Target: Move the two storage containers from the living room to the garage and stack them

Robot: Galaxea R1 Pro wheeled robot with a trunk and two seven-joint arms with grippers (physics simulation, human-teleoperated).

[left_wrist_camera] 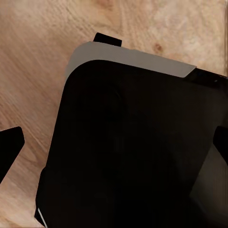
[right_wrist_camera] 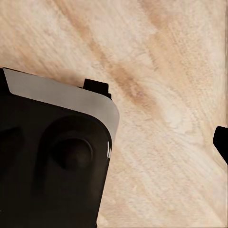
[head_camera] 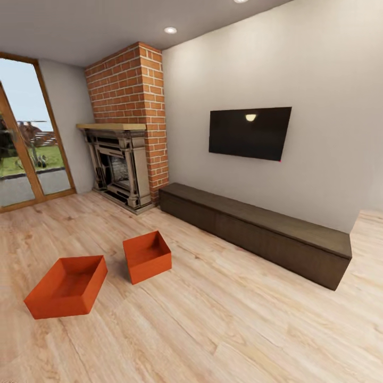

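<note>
From my head camera, the two storage containers sit on the living room's wood-plank floor [head_camera: 255, 319], just apart from each other: the nearer container [head_camera: 66, 287] lies to the left, the farther container [head_camera: 147, 256] toward the fireplace [head_camera: 119, 167]. Open-topped plastic bins, they look light and stiff with smooth walls; I judge a rim or wall pinch best. A low dark cabinet [head_camera: 260, 229] under the television [head_camera: 249, 133] runs along the wall, well clear of them; nothing blocks my approach.

My left wrist camera looks past my own dark body [left_wrist_camera: 128, 152] onto planks; whether that end effector is released or clenched, I cannot tell.

My right wrist camera likewise; state unclear.
</note>
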